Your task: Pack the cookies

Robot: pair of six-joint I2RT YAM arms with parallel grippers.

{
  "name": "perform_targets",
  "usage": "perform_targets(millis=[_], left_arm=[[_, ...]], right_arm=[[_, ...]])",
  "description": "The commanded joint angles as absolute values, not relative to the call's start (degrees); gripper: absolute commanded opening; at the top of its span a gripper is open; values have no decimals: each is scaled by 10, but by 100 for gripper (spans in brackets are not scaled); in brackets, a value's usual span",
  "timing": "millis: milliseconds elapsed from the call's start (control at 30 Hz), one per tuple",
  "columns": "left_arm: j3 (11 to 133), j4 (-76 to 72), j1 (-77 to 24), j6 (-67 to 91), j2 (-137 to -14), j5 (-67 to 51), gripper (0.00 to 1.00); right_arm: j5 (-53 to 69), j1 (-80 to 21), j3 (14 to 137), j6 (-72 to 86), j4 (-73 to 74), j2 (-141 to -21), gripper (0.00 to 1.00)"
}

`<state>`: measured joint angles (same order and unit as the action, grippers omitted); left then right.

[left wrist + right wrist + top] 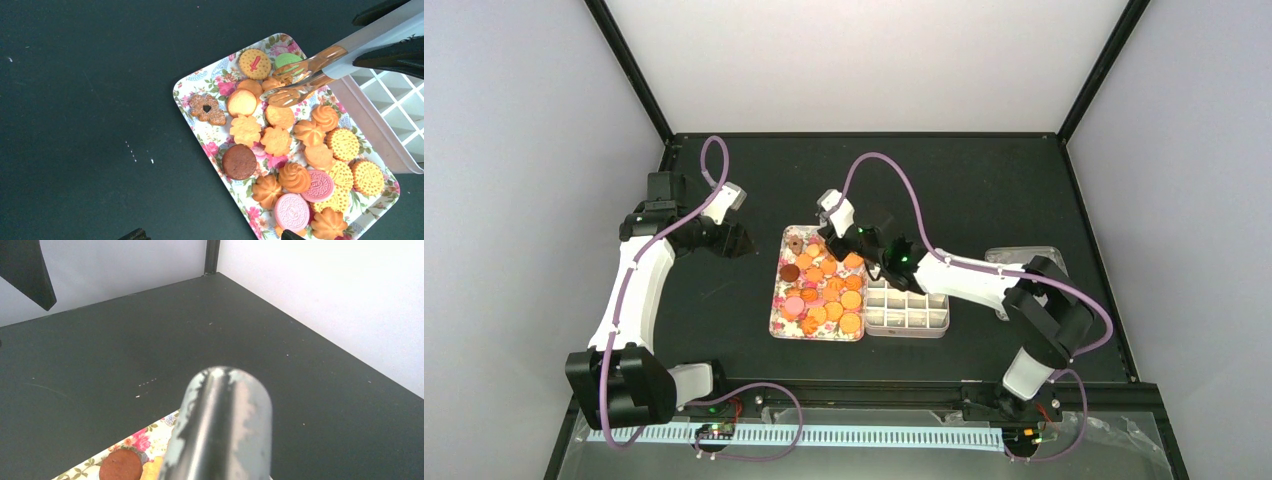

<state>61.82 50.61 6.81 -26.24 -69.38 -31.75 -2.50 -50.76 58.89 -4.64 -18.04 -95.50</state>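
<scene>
Tongs point(220, 425) loom against your right wrist lens; your left gripper point(744, 242) hangs wide and empty left of the floral tray point(776, 315); cookies point(824, 290) crowd it; your right gripper point(859, 248) clamps the tongs, tips narrow over the tray's far end.

No readable text, brand or number shows, even on the cookies point(276, 140).

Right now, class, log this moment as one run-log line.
left gripper: open, beside tray | right gripper: shut on tongs | tongs: tips over cookies on tray | box: visible cells empty
</scene>
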Motion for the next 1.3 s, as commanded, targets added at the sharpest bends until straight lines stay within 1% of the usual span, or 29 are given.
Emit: perform_targets(millis=[0,233,400,467,533,733,800,900,1067,1267], left_arm=[[646,512,73,-272,-694,-329,70],[650,512,74,-268,-695,-332,70],[646,516,73,-271,-691,-333,70],[645,518,73,-270,-689,-334,70],[644,519,73,-271,-687,-333,70],[647,522,74,-272,-686,-337,70],[648,522,73,-271,-685,-337,70],[649,524,73,-270,-684,-339,70],[648,526,73,-272,-683,-340,71],[646,526,73,-271,-682,-345,70]], right_arm=[[-47,-509,584,-53,-212,-968,31],[-46,-509,567,-68,-206,-972,32],[-34,-511,574,-65,-193,-987,36],[-33,-512,573,-58,-196,-991,36],[-30,-512,568,-51,-201,-992,33],[-30,-527,561,-36,-206,-988,16],[-26,-540,560,-33,-206,-980,12],[-17,-558,552,-17,-210,-962,10],[-29,-561,539,10,-226,-931,2],[-51,-559,549,0,-222,-929,1]])
